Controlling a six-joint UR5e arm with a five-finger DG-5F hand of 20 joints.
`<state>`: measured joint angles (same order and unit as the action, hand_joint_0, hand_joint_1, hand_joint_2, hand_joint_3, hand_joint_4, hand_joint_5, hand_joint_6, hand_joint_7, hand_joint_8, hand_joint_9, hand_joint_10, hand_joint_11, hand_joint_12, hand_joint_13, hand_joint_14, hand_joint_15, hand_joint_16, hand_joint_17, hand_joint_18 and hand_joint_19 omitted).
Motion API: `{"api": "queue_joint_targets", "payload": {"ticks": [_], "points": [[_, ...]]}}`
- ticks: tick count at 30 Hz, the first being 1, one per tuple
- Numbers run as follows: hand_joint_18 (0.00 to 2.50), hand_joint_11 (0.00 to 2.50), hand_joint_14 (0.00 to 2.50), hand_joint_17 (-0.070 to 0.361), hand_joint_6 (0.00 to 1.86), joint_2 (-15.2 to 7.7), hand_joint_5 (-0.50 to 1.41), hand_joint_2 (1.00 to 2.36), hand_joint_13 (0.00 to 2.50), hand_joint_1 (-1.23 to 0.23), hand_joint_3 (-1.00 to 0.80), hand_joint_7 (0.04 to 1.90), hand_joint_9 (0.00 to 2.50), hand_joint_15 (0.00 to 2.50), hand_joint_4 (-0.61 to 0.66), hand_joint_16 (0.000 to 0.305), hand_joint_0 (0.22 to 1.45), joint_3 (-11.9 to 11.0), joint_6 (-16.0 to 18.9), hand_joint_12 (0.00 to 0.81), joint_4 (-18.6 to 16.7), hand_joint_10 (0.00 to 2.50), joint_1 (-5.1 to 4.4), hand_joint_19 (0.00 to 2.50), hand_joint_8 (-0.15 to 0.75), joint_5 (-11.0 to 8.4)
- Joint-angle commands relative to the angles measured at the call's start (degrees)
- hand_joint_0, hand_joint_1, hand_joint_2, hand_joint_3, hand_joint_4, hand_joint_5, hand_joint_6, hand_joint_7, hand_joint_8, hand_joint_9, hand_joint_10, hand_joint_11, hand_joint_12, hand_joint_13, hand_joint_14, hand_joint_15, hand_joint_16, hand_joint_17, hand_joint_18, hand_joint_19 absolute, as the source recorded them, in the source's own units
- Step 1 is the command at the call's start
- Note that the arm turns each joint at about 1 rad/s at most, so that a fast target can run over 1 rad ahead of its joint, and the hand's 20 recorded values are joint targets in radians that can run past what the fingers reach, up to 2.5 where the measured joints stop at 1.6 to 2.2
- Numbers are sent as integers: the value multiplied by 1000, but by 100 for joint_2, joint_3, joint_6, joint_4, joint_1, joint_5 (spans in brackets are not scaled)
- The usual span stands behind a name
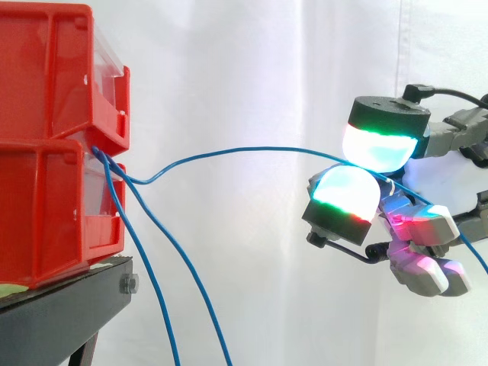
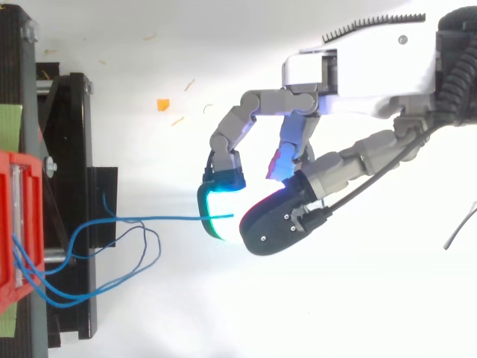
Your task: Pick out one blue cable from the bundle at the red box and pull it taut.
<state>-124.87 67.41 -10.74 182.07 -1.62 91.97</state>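
Two red bins [image 1: 53,137] are stacked on a black stand [image 1: 61,305] at the left. Several thin blue cables [image 1: 141,252] come out between the bins. One blue cable [image 1: 244,152] runs almost level to the right, with a slight sag near the bins, into my hand [image 1: 381,175]. Two glowing fingertip pads [image 1: 347,191] pinch this cable between them. In the top view the same cable [image 2: 160,218] stretches from the bins [image 2: 19,224] to the hand [image 2: 261,216]. The other cables hang down in loose loops [image 2: 112,276].
A white curtain backs the scene. The black stand's frame [image 2: 71,186] lies under the bins in the top view. Small orange and tan scraps [image 2: 162,104] lie on the white floor above the hand.
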Motion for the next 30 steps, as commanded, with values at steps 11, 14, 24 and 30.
{"api": "queue_joint_targets", "payload": {"ticks": [11, 14, 24, 30], "points": [[1131, 655, 25, 141, 921, -2, -65, 1018, 1154, -683, -199, 897, 1298, 614, -35, 63, 585, 0, 336, 367, -31, 25, -23, 767, 244, -22], [1171, 654, 23, 142, 926, -2, -62, 1019, 1177, -723, -166, 897, 1307, 612, -37, 63, 589, 0, 424, 368, -67, 25, -32, 759, 253, -30], [1157, 680, 27, 130, 937, -11, -64, 1024, 1186, -797, -132, 892, 1307, 651, -118, 58, 605, 9, 626, 345, -172, 25, -32, 777, 226, -30], [1173, 674, 26, 129, 942, -11, -62, 1026, 1208, -797, -111, 878, 1339, 656, -226, 57, 605, 9, 688, 340, -251, 24, -40, 789, 221, -22]]}}
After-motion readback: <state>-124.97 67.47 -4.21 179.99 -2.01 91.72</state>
